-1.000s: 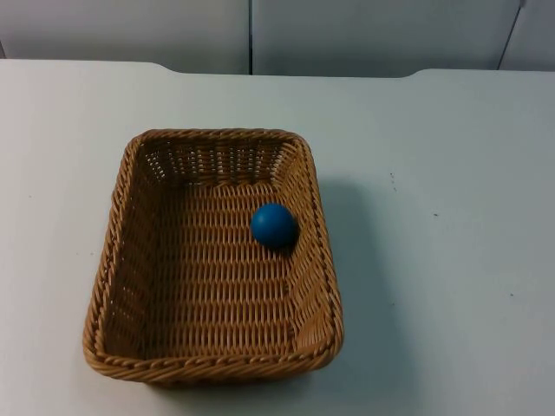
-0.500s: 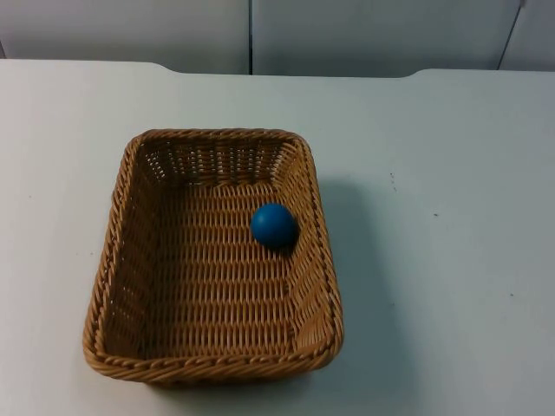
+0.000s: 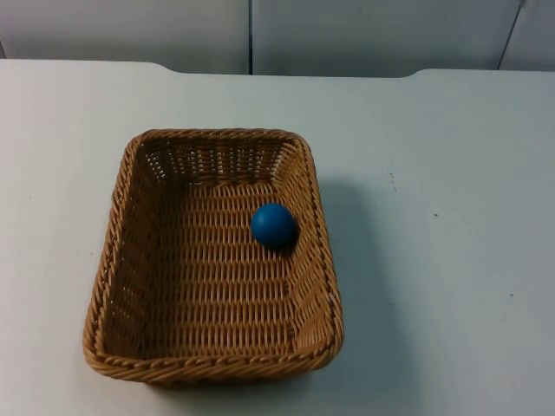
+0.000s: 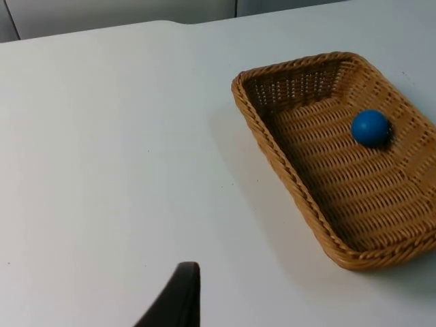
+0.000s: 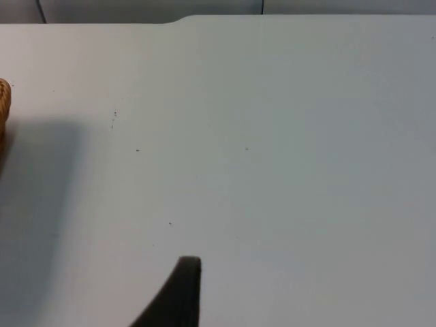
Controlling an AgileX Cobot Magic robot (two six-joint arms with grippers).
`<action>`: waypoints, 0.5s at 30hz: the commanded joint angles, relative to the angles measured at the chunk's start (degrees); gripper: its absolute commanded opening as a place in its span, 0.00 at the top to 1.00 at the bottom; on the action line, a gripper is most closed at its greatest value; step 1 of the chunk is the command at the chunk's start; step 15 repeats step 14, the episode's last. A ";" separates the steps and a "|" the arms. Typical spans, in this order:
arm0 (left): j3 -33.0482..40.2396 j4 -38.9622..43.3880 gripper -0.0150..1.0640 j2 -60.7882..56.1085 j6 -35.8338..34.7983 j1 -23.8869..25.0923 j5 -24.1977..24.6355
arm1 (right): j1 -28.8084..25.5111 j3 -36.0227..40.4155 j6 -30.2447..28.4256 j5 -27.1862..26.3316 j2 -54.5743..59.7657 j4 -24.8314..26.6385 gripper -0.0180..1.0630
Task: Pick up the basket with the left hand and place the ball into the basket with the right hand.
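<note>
- Basket: a rectangular wicker tray resting flat on the white table, left of the table's middle in the top view. Its long axis runs from the near table edge toward the grey partition wall; the short ends face the wall and the camera.
- Ball: blue, already lying inside the basket on its woven floor, close against the long wall on the robot's right side and nearer the far short end than the near one. The left wrist view shows the same: the ball on the floor of the basket, apart from the rim.
- Left gripper: it hangs over bare table, well apart from the basket. One black fingertip is all I can see of it, so I cannot tell how its jaws stand.
- Right gripper: it hangs over bare table on the other side, with just a sliver of the basket's rim in sight, well apart. Again one fingertip, so the jaw opening cannot be told.
- The deciding relation: from the left gripper the basket presents one long side wall, its length running away from the fingers. I judge the left arm nearer, and that long rim the natural place to pinch.
- Judgement on progress: with the ball in the basket and both grippers clear, the placing looks done; neither arm holds anything that I can see.
</note>
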 commanded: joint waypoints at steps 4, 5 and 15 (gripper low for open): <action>0.18 -0.37 0.01 -0.24 -0.41 4.37 -0.67 | -0.41 0.28 0.00 -0.61 -0.25 0.02 0.01; 0.18 -0.37 0.01 -0.24 -0.41 4.37 -0.67 | -0.41 0.28 0.00 -0.61 -0.25 0.02 0.01; 0.18 -0.37 0.01 -0.24 -0.41 10.92 -0.67 | -0.41 0.28 0.00 -0.61 -0.25 0.02 0.01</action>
